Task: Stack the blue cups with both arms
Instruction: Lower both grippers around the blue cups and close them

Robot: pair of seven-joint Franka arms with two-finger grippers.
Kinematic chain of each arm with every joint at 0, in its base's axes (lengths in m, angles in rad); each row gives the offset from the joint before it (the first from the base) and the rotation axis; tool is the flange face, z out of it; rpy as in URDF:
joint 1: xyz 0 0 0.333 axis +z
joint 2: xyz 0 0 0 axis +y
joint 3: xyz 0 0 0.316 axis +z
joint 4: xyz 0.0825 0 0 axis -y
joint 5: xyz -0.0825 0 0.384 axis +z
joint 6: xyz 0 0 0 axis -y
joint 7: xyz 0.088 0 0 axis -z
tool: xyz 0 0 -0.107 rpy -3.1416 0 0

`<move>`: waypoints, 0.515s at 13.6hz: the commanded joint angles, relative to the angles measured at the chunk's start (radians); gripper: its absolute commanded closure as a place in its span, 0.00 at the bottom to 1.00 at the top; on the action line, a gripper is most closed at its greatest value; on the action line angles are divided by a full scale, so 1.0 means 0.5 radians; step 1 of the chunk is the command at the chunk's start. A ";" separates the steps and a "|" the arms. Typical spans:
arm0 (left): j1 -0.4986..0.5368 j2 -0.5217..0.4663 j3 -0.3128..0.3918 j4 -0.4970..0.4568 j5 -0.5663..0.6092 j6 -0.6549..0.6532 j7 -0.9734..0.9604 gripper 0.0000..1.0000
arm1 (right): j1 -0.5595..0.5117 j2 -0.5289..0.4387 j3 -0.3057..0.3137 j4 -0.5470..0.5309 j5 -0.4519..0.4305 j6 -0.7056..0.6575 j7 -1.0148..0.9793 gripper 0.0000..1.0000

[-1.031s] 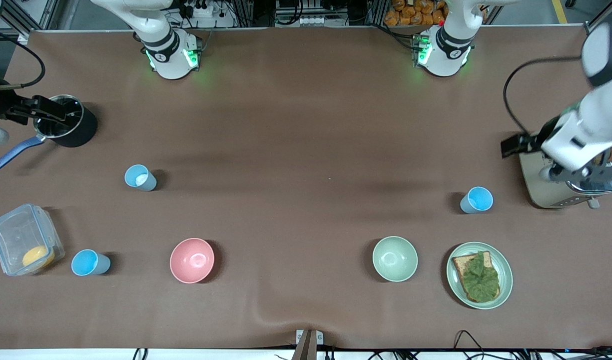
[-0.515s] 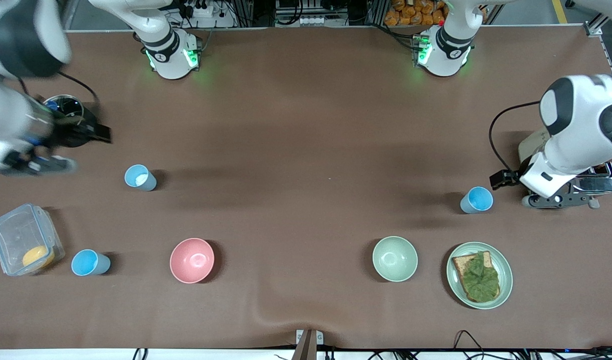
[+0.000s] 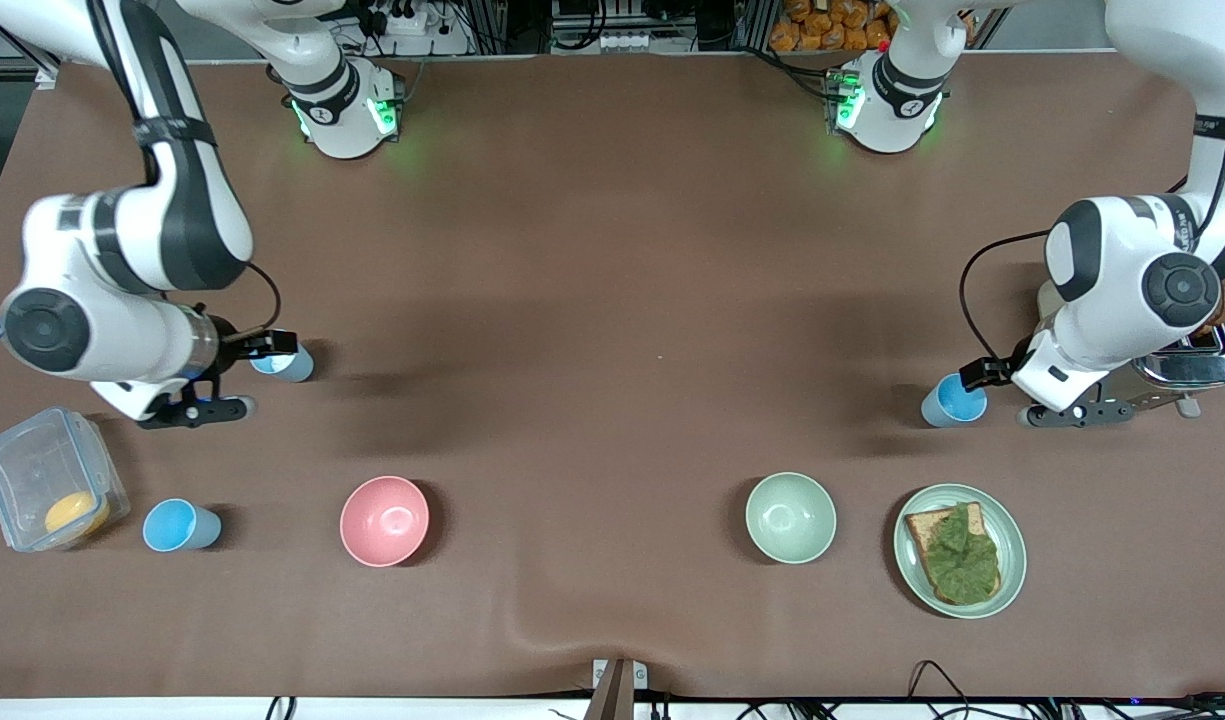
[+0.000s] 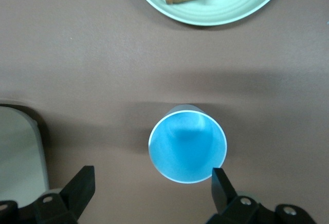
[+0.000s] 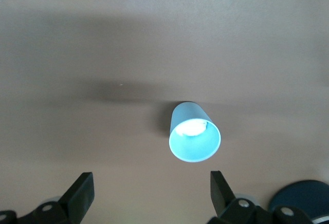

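Three blue cups stand upright and apart on the brown table. One cup [image 3: 954,400] is toward the left arm's end. My left gripper [image 3: 1064,414] hovers open over the table beside it. In the left wrist view this cup [image 4: 187,143] lies just ahead of the left gripper [image 4: 152,183], its rim close to one fingertip [image 4: 222,180]. Another cup [image 3: 284,363] is toward the right arm's end. My right gripper [image 3: 194,412] hangs open beside it. The right wrist view shows that cup [image 5: 195,134] ahead of the right gripper [image 5: 150,185], clear of both fingers. The third cup [image 3: 179,526] stands nearer the front camera.
A pink bowl [image 3: 384,520] and a green bowl [image 3: 790,517] sit nearer the front camera. Beside the green bowl lies a plate [image 3: 1012,575] with toast and lettuce. A clear container [image 3: 32,470] stands next to the third cup. A toaster [image 3: 1187,360] is under the left arm.
Both arms have swung in from the table's ends and come down beside their cups. Both grippers have stayed open. No cup has moved.
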 commanded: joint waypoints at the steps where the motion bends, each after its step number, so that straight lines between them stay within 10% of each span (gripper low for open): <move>1: 0.017 0.047 -0.018 0.007 0.039 0.032 0.014 0.00 | -0.031 -0.025 0.017 -0.172 -0.049 0.124 0.006 0.00; 7: 0.036 0.157 -0.018 0.020 0.039 0.139 0.014 0.00 | -0.102 0.092 0.017 -0.393 -0.049 0.507 -0.016 0.00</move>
